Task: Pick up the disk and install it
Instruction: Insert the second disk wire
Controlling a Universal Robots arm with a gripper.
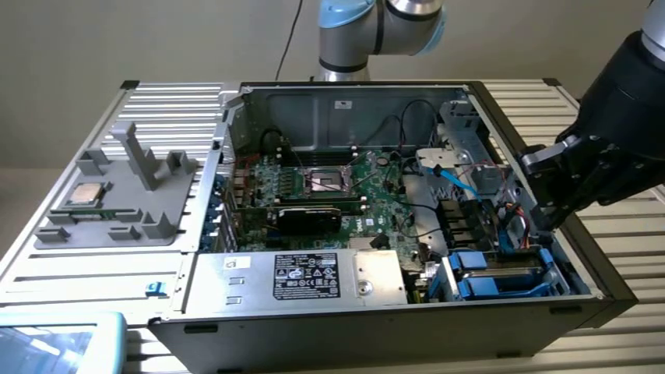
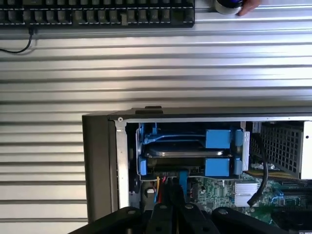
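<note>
**Disk seated in its bay, clenched gripper hanging among the cables**

Nearest the exterior camera, the computer case (image 1: 311, 327) lies open on the ribbed metal table (image 1: 613, 257), its near wall dark and its inside exposed. It is the biggest thing in play, and a shove from the arm could slide it across the ribs. Inside, the green motherboard (image 1: 332, 195) fills the middle, with the large silver box with a black label (image 1: 301, 276) at the near edge. Well apart, on the exterior view's left, a grey fixture tray (image 1: 114, 210) carries a small square chip (image 1: 83, 195).

The disk (image 2: 183, 148) sits in the drive bay at the near corner on the exterior view's right, its silver body framed by the blue bracket (image 1: 499, 273). It looks installed, though whether the bracket has latched fully cannot be told.

The gripper (image 1: 549, 214) hovers just above and beyond the bay, jaws clenched on nothing. The likely trouble lies here: red and blue cables (image 1: 457, 179) run close by its fingers (image 2: 168, 214), so a careless lift or sideways move could snag one, tug a connector loose, or drag the disk askew in its bracket.

In the wrist view a keyboard (image 2: 97, 14) lies on the table beyond the case.
</note>
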